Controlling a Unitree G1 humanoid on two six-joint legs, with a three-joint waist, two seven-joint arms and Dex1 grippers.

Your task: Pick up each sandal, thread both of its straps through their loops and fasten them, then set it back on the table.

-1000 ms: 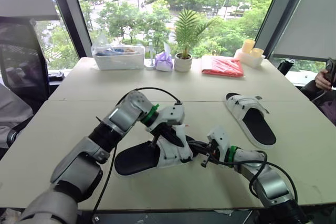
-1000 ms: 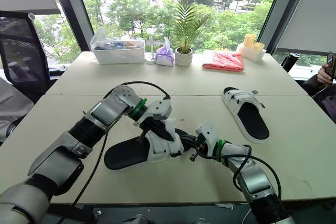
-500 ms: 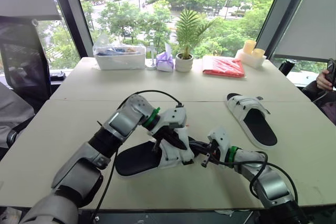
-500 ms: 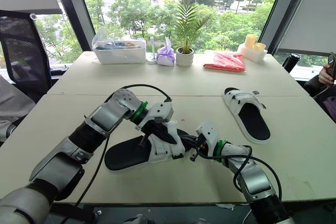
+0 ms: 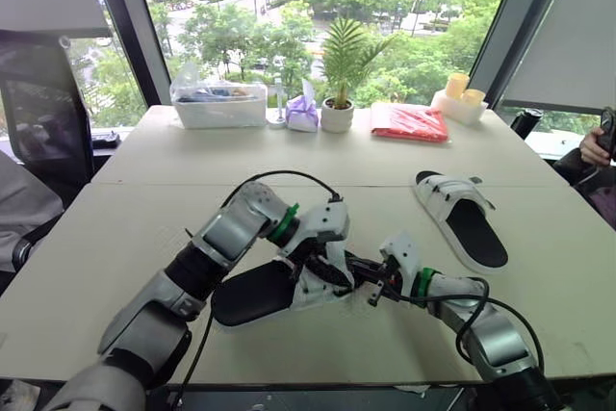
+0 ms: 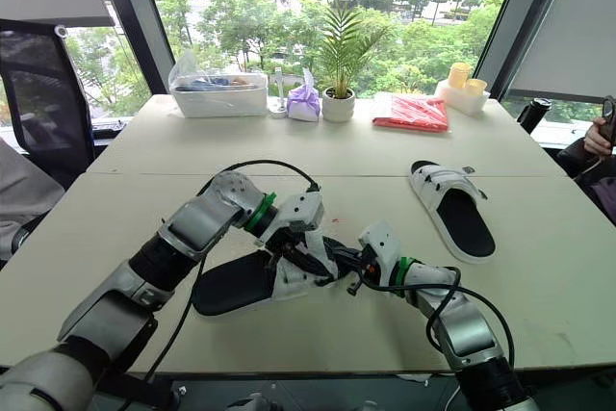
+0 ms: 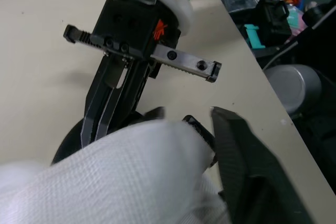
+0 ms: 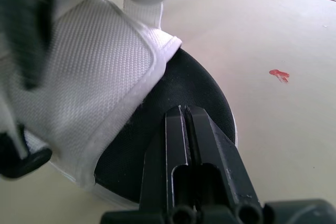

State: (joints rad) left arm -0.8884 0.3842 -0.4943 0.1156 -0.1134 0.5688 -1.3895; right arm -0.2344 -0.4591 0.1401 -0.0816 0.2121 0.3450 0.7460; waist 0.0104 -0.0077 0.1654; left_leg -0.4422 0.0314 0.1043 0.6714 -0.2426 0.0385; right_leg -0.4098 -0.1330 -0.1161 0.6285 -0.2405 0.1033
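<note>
1. Sandal (image 5: 255, 293) with a black footbed and white straps (image 7: 131, 182) lies on the near half of the table (image 5: 106, 228), about midway across
2. We see the left gripper (image 5: 332, 271) down on those straps; whether it clamps them we cannot tell
3. Right gripper (image 8: 185, 113) has its fingers pressed together, tips at the footbed's rim
4. Second sandal (image 5: 464, 218) lies well apart, to the right

The sandal (image 6: 231, 286) has a strap (image 8: 89, 77) of white woven mesh cloth, smooth-hemmed, and a matt black footbed (image 8: 184, 85). The tabletop (image 8: 283, 35) is smooth, matt beige.
</note>
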